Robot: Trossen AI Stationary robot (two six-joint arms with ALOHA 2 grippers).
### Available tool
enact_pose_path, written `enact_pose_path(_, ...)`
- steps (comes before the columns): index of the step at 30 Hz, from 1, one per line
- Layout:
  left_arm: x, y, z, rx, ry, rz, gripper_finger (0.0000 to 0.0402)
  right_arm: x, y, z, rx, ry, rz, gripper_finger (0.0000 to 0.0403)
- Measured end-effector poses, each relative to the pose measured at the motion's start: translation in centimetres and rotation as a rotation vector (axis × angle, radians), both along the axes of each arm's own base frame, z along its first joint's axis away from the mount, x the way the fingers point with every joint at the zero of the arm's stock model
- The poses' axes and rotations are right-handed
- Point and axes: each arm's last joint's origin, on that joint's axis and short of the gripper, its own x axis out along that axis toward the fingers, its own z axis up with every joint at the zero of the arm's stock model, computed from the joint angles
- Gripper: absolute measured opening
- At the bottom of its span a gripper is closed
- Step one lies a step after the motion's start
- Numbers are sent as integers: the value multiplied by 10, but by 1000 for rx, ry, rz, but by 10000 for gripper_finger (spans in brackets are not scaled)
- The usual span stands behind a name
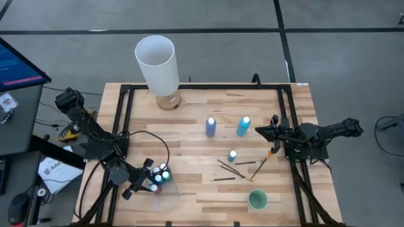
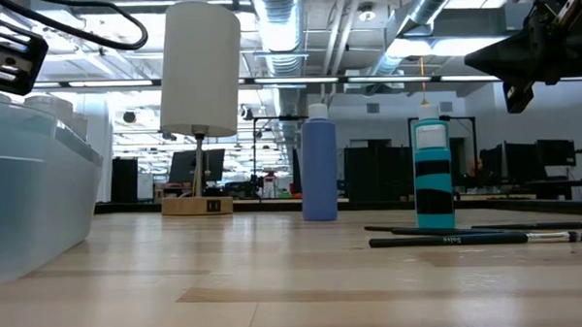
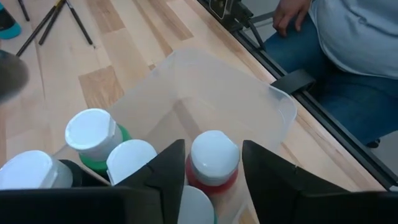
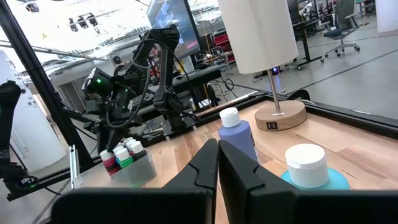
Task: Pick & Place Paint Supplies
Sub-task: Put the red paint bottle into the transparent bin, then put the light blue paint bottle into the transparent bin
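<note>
High view, light wooden slatted table (image 1: 189,126) with black frame rails:

- Clear plastic bin (image 1: 165,186), near the table's front-left corner, holding a cluster of small white-capped paint bottles (image 1: 160,174). The left wrist view shows a red one (image 3: 213,163) and a green one (image 3: 93,137) among them.
- Left gripper (image 1: 146,177), directly over that bin; in its wrist view the two dark fingers stand apart on either side of the red bottle's white cap, not pressed against it.
- Tall periwinkle-blue bottle with white cap (image 1: 210,127), upright at mid-table; beside it, a tall light-blue bottle with white cap (image 1: 243,126), also upright.
- Small teal bottle with white cap (image 1: 233,155), upright, just in front of those two.
- Several thin dark paintbrushes (image 1: 232,169), lying flat and crossed, just in front of the teal bottle.
- Right gripper (image 1: 260,131), raised beside the light-blue bottle, fingers drawn together on nothing.
- Small green cup (image 1: 257,200), near the front-right edge.
- Tall white cylinder on a round wooden base (image 1: 157,65), at the table's far edge.
- A seated person (image 3: 336,56), beyond the table edge in the left wrist view.
</note>
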Motion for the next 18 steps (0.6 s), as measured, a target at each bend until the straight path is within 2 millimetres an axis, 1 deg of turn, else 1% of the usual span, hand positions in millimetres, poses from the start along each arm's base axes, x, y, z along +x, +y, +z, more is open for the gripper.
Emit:
enact_pose_path(5, -1, 1, 4, -19, -14, 0, 154, 0, 0, 0, 0, 0, 0, 8)
enact_pose_path(8, -2, 4, 15, -65, -77, -7, 155, 0, 0, 0, 0, 0, 0, 8)
enact_pose_path(10, -3, 7, 24, -87, -144, 2, 155, 0, 0, 0, 0, 0, 0, 8)
enact_pose_path(13, -5, 14, 41, -83, -292, 55, 155, 0, 0, 0, 0, 0, 0, 8)
enact_pose_path(18, -5, 30, 73, -116, -553, 270, 155, 0, 0, 0, 0, 0, 0, 8)
